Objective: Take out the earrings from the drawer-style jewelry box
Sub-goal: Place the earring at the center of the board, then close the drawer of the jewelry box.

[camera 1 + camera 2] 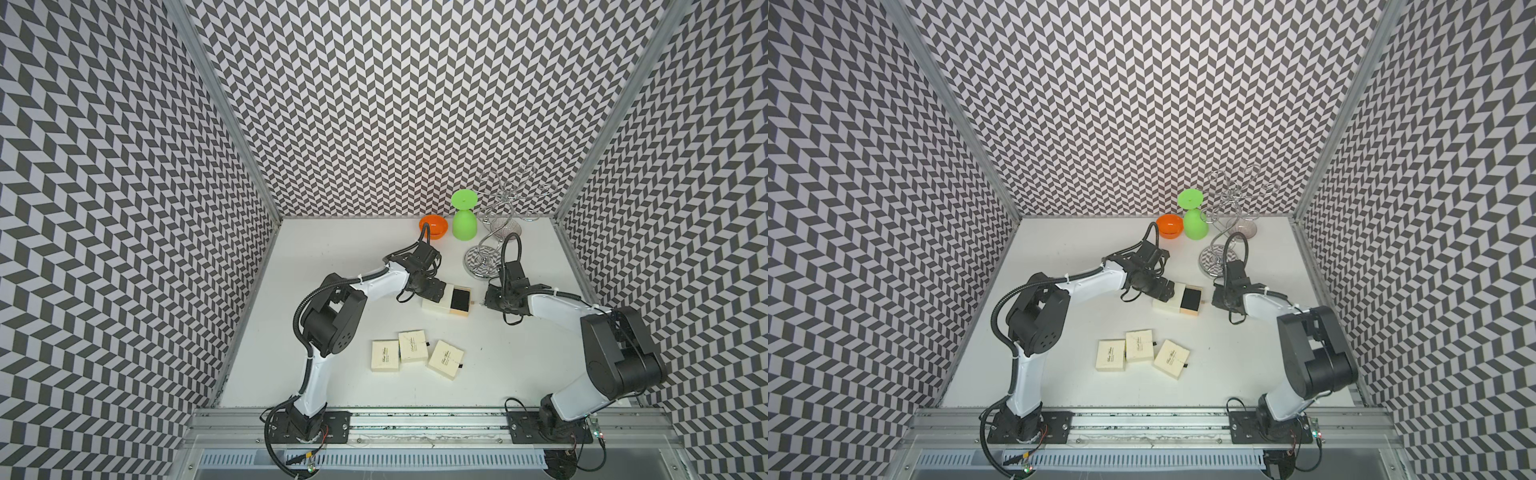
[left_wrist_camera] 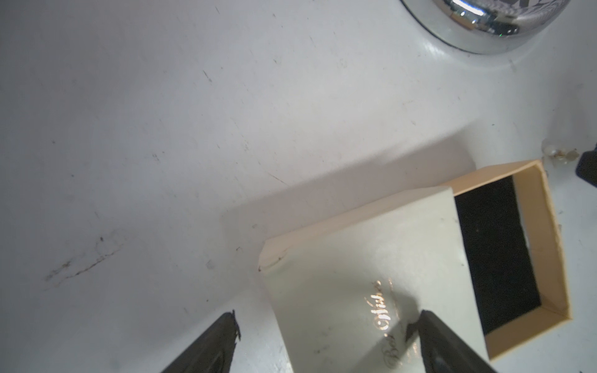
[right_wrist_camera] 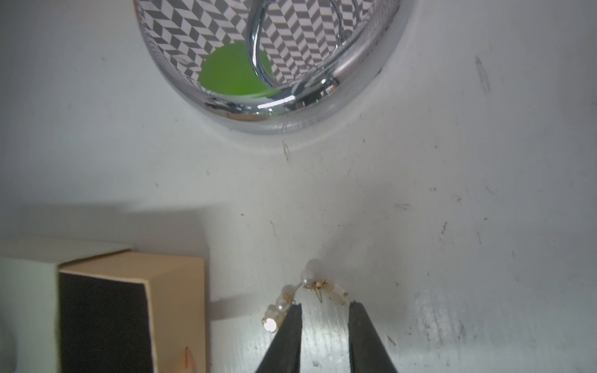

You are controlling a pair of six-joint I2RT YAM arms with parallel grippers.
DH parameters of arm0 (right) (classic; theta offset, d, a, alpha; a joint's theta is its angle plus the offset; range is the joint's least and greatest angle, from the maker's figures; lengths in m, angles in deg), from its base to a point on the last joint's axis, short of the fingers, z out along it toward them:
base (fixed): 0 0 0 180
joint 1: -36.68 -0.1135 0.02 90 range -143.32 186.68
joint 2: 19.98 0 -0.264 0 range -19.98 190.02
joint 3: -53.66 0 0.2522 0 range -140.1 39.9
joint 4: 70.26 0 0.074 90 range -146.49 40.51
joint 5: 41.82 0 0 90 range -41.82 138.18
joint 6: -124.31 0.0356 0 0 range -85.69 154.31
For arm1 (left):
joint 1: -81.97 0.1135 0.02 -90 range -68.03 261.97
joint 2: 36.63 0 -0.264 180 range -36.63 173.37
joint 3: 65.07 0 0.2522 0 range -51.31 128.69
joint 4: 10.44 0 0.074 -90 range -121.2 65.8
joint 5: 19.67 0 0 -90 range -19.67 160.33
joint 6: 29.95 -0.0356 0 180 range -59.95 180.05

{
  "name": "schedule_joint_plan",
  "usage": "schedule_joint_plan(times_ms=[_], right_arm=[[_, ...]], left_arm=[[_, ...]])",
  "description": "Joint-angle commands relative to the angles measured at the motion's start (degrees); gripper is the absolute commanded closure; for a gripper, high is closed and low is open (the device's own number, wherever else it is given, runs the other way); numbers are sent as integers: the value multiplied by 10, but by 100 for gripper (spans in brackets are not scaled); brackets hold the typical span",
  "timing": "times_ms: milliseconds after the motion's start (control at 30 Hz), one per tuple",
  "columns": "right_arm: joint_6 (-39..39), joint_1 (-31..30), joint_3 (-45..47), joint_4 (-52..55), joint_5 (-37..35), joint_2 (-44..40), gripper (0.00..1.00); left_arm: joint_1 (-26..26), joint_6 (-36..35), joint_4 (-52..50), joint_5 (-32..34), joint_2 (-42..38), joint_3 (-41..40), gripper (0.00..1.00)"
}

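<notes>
Well, the earrings (image 3: pixel 309 273) lie on the table (image 3: pixel 452 226) beside the drawer (image 3: pixel 174 306), right at the right gripper (image 3: pixel 325 306), jaws parted, left gripper (image 2: pixel 326 319) spread too, so a sloppy retreat could drag them.

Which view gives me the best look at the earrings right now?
The right wrist view: the earrings lie large and sharp on the table, just beyond the right gripper. The left wrist view catches them small at its edge; in a top view they are a speck.
</notes>
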Motion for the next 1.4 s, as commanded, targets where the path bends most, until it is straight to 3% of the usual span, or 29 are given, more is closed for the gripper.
schedule_joint_plan(times_ms=[0,433,800,1033,1367], right_arm=[[-9,-16,-4,-12,11,-19,72],[-17,-69,-23,-21,19,-4,72],[-25,-96,-46,-87,129,46,72],[15,-118,-75,-121,182,84,72],[43,-127,-107,-144,208,118,72]], left_arm=[[-3,-7,-9,-7,-19,-9,11],[-3,-9,-5,-20,-21,-13,11],[-3,-12,7,-43,-24,-13,11],[0,-10,13,-64,-17,-1,11],[15,0,20,-76,-14,3,12]])
